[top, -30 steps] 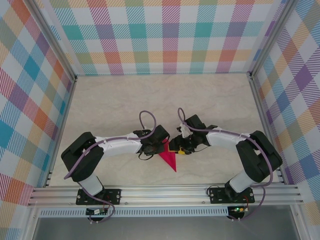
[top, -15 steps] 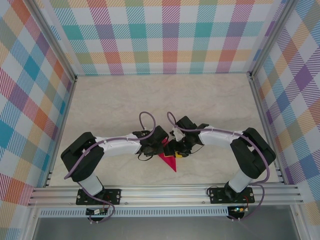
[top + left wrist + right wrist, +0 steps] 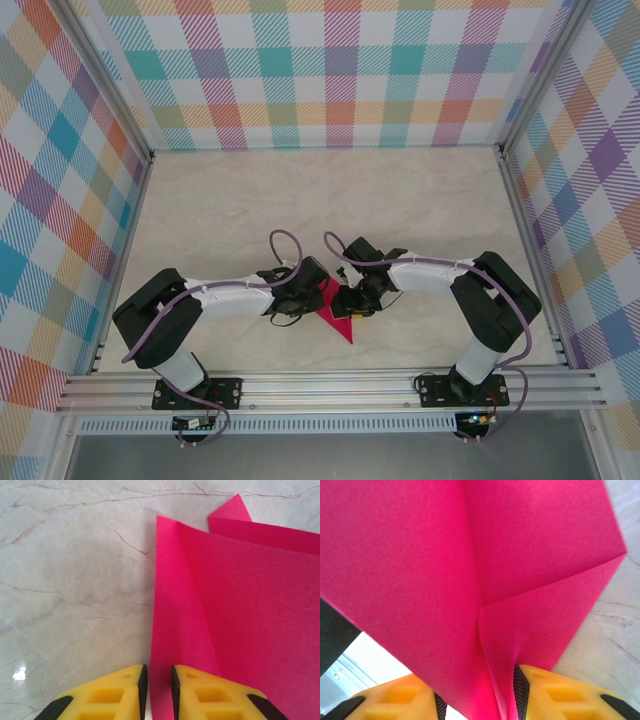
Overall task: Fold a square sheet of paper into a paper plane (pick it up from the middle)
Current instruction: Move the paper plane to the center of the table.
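The paper plane point(image 3: 341, 324) is a magenta-pink pointed triangle on the table between both grippers, its tip toward the near edge. My left gripper point(image 3: 311, 297) is at its left side. In the left wrist view the left gripper point(image 3: 157, 682) has its jaws a narrow gap apart, and the paper plane's point(image 3: 240, 605) left edge runs into that gap without being pinched. My right gripper point(image 3: 351, 302) is on its right side. In the right wrist view the paper plane's point(image 3: 445, 555) raised centre fold lies between the right gripper's point(image 3: 476, 697) jaws and touches only the right pad.
Pale marble tabletop point(image 3: 300, 200) stretches away behind the grippers. Checkered walls close in the left, back and right. An aluminium rail point(image 3: 330, 385) with both arm bases runs along the near edge, close to the plane's tip.
My right gripper has moved down onto the paper and its jaws have narrowed round the fold. The left arm has shifted slightly down and left. The paper has stayed in place.
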Available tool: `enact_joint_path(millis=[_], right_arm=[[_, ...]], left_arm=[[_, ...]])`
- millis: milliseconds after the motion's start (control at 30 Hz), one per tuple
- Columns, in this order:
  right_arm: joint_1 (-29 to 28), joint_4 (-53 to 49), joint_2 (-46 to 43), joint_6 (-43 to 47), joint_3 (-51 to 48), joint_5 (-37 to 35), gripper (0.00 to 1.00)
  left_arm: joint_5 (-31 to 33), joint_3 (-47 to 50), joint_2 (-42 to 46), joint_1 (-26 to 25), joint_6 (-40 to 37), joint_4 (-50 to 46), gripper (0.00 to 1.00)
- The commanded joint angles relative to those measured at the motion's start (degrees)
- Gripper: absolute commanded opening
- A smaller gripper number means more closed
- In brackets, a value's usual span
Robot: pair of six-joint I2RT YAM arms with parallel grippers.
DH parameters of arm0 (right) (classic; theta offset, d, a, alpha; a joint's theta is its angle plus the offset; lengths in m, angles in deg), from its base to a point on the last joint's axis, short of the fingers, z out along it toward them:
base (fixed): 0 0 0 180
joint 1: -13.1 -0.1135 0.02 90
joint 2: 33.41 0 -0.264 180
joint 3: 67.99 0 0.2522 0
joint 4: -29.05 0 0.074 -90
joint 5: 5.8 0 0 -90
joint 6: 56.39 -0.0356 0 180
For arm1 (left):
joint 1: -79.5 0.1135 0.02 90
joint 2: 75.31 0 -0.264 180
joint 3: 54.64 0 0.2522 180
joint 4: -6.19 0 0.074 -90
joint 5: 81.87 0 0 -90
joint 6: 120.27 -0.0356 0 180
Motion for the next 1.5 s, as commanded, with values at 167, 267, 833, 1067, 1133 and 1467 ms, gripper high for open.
enact_joint_path(millis=[167, 267, 833, 1067, 1133, 1467], right_arm=[[-0.30, -1.65, 0.40, -0.37, 1.44, -1.34, 0.34], [-0.36, -2.95, 1.09, -0.84, 1.94, -2.58, 0.31], [-2.64, -4.48, 1.60, -1.54, 4.21, -5.99, 0.27], [-2.67, -4.38, 1.93, -1.37, 3.99, -5.83, 0.27], [-2.77, -4.33, 1.97, -1.54, 3.97, -6.08, 0.27], [-3.16, -4.67, 1.67, -1.95, 4.58, -7.54, 0.23]], left_arm=[[-0.43, 0.99, 3.54, 0.73, 0.43, 1.41, 0.24], [-0.43, 1.86, 4.86, 0.68, 0.34, 2.22, 0.24], [2.94, 4.68, 13.33, 0.67, -0.11, -0.47, 0.25], [6.54, 6.75, 17.00, 0.82, 0.95, -3.27, 0.26], [7.38, 6.66, 17.18, 0.81, 0.87, -3.63, 0.26], [8.71, 7.74, 21.05, 1.39, 0.90, -6.92, 0.28]])
